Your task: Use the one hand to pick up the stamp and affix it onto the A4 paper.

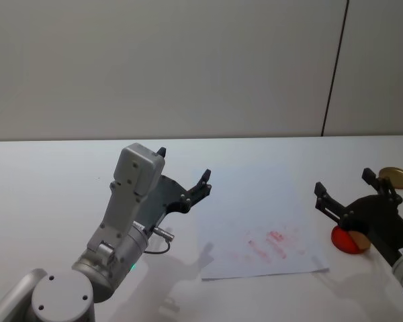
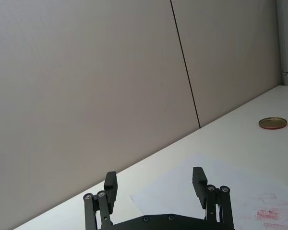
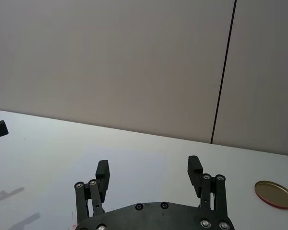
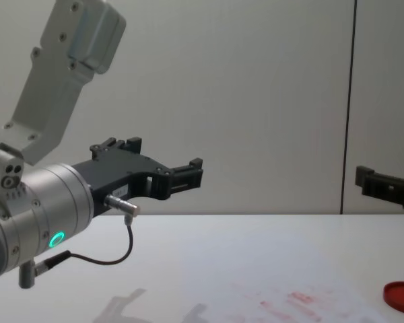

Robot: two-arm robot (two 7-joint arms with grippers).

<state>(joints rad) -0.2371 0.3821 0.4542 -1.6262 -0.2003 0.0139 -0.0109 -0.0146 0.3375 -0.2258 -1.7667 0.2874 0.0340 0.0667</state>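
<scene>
Left gripper [image 1: 184,165] hangs open well apart, while the right gripper [image 1: 343,182], jaws spread, hovers over the stamp [image 1: 361,243] on the red ink pad [image 1: 340,240] just right of the A4 paper [image 1: 245,208].

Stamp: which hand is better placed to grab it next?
Right. The right hand hangs open close to the stamp on the red pad; the left hand, also open, is across the paper from it.

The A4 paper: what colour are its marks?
Red smudges on the A4 paper, clearest in the head view.
</scene>
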